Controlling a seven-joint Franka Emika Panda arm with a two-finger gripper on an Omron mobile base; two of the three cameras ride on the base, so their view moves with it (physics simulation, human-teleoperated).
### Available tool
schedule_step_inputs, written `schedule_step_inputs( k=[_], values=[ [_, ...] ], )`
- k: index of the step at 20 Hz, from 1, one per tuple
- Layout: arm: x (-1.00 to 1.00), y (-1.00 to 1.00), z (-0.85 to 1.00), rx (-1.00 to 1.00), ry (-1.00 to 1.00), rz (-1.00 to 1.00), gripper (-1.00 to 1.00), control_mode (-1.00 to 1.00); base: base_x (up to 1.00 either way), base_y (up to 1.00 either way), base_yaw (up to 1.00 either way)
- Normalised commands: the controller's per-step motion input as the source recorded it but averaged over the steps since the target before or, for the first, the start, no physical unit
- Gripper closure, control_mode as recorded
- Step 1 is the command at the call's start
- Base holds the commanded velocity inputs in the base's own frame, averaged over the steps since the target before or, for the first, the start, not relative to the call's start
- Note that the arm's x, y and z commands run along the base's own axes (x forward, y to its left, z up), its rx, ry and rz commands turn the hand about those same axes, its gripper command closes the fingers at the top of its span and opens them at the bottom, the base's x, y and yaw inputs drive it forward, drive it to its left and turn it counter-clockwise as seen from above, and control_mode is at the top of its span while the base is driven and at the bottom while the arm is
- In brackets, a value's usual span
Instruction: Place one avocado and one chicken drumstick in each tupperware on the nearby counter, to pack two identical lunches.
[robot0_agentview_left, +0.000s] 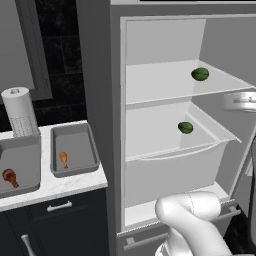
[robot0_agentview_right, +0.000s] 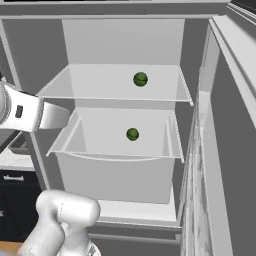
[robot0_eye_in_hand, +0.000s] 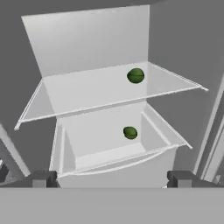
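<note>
The tool (robot0_eye_in_hand: 112, 178) faces the open fridge (robot0_agentview_left: 100, 100) with its 2 fingers (robot0_eye_in_hand: 41, 178) spread wide apart and nothing between them. It hangs in front of the fridge opening, short of both shelves.

The step in hand looks like the first avocado pick. The nearer avocado (robot0_eye_in_hand: 130, 132) sits on the lower shelf (robot0_eye_in_hand: 109, 157), toward its back right, with an open front. Above and behind it, the second avocado (robot0_eye_in_hand: 135, 75) rests on the flat upper shelf (robot0_eye_in_hand: 87, 92), right of centre and clear of the edges.

To do this well, the robot would probably go for the avocado on the upper shelf first, since nothing fences it in and the tool can slide in level above the glass. The fruit is round and may roll, so the fingers should straddle its middle before closing, and close gently. Reaching the lower avocado calls for sliding in level above its shelf too.

Off to the left, on the counter (robot0_agentview_left: 60, 187), 2 grey trays wait side by side. The near tray (robot0_agentview_left: 75, 150) holds 1 drumstick (robot0_agentview_left: 64, 159) and the left tray (robot0_agentview_left: 20, 167) holds another drumstick (robot0_agentview_left: 9, 177); neither has an avocado yet.
</note>
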Motion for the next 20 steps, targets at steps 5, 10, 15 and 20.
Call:
schedule_step_inputs(
  k=[5,10,15,20],
  values=[
    [0.25,-0.18,0.52,-0.18,-0.04,0.04,-1.00,-1.00,0.00,0.00,0.00],
    [0.60,-0.43,-0.02,0.00,0.00,0.04,-1.00,-1.00,0.00,0.00,0.00],
    [0.38,-0.17,-0.26,0.01,-0.01,0.01,-1.00,-1.00,0.00,0.00,0.00],
    [0.57,0.00,-0.48,0.00,-0.05,0.00,-1.00,-1.00,0.00,0.00,0.00]
  ],
)
